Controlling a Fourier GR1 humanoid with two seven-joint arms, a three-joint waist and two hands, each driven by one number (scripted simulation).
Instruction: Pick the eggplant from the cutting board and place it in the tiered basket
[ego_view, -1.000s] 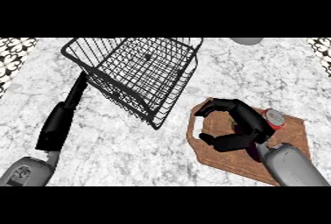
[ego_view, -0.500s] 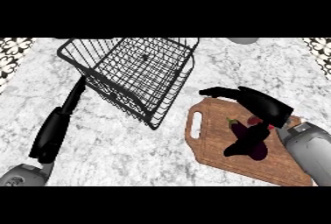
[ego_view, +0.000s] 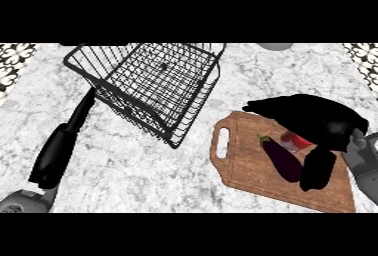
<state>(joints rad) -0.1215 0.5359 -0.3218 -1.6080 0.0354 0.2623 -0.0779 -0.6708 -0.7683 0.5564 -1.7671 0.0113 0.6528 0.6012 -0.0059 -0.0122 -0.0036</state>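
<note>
Glossy dark-purple eggplant (ego_view: 283, 160) lies on the wooden cutting board (ego_view: 247, 172) near the surface's right edge, long axis diagonal, green stem toward the far left. The black right hand (ego_view: 319, 122) arches over it, fingers spread and not closed, thumb beside it. The wire tiered basket (ego_view: 155, 80) sits tilted on the marbled surface (ego_view: 148, 170). The left hand (ego_view: 55, 155) lies straight-fingered at the near left.

One eggplant (ego_view: 283, 158), one red object (ego_view: 294, 141) and one cutting board (ego_view: 244, 172) are counted. One wire basket (ego_view: 159, 80) is seen.
</note>
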